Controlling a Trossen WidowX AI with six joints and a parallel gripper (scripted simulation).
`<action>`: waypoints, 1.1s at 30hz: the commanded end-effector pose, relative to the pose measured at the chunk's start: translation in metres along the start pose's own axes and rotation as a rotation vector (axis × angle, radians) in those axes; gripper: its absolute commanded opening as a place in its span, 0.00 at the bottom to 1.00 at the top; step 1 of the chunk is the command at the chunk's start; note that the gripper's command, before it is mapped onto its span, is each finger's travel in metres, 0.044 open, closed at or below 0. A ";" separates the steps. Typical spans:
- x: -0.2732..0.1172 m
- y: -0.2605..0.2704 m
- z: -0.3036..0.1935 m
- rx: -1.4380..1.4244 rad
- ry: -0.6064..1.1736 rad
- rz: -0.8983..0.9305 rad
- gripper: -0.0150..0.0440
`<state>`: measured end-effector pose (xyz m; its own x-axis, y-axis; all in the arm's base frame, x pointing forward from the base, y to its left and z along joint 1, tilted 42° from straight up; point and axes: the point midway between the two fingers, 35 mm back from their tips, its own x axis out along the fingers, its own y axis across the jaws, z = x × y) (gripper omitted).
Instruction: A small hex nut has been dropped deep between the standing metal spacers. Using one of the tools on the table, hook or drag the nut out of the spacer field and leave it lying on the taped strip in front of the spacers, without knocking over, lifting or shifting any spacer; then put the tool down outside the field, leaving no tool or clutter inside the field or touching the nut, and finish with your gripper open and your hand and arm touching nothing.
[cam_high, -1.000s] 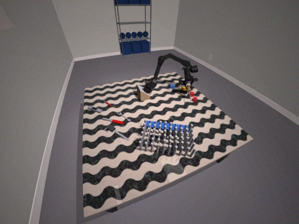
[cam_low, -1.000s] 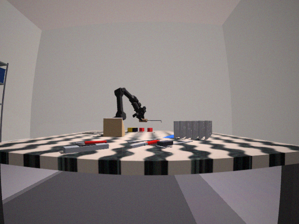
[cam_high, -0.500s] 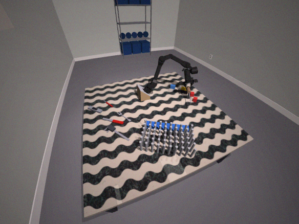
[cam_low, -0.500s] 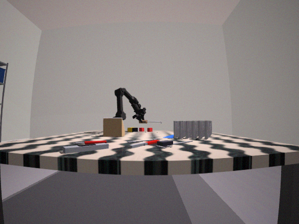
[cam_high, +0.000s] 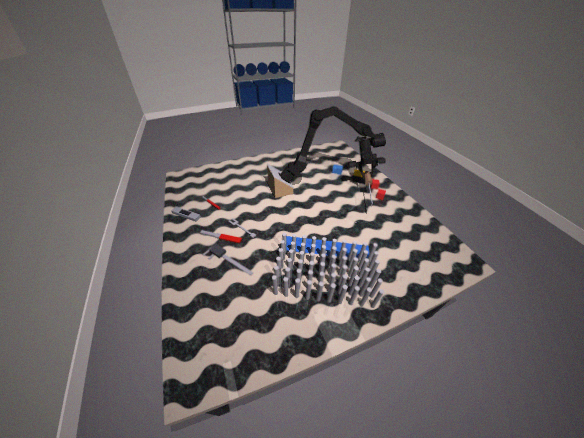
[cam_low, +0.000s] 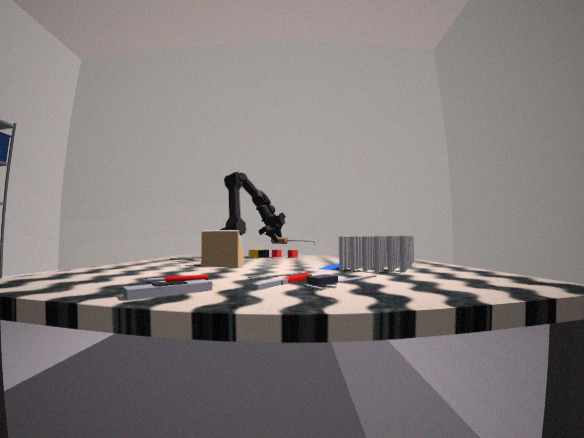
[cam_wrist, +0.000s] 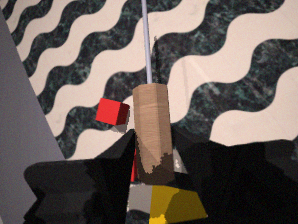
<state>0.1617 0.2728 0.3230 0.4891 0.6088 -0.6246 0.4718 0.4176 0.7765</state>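
Note:
My gripper (cam_high: 368, 176) (cam_low: 279, 239) (cam_wrist: 153, 131) is shut on the wooden handle (cam_wrist: 151, 107) of a thin-rod tool, above the table's far right part in the top view. The metal rod (cam_wrist: 147, 50) (cam_low: 302, 242) extends nearly level from the handle, and a small bend shows at its tip in the exterior view. The grey metal spacers (cam_high: 332, 293) (cam_low: 375, 254) stand upright in rows, well away from the tool. The blue taped strip (cam_high: 317, 245) (cam_low: 329, 267) lies along the spacer side facing the arm. The hex nut cannot be made out among the spacers.
Red cubes (cam_high: 381, 194) (cam_wrist: 111, 112), a yellow block (cam_wrist: 175, 202) and a blue cube (cam_high: 337, 169) lie near or below the gripper. A wooden wedge block (cam_high: 283, 189) (cam_low: 220, 249) stands by the arm base. Several tools, one with a red handle (cam_high: 230, 238), lie left of the spacers.

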 end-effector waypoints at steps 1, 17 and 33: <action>0.004 -0.001 0.000 0.004 -0.008 0.000 0.25; 0.016 -0.006 -0.006 0.004 -0.007 0.001 0.25; 0.028 -0.012 -0.012 0.005 -0.007 0.001 0.25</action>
<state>0.1603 0.2918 0.3002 0.4886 0.6095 -0.6243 0.4723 0.4168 0.7766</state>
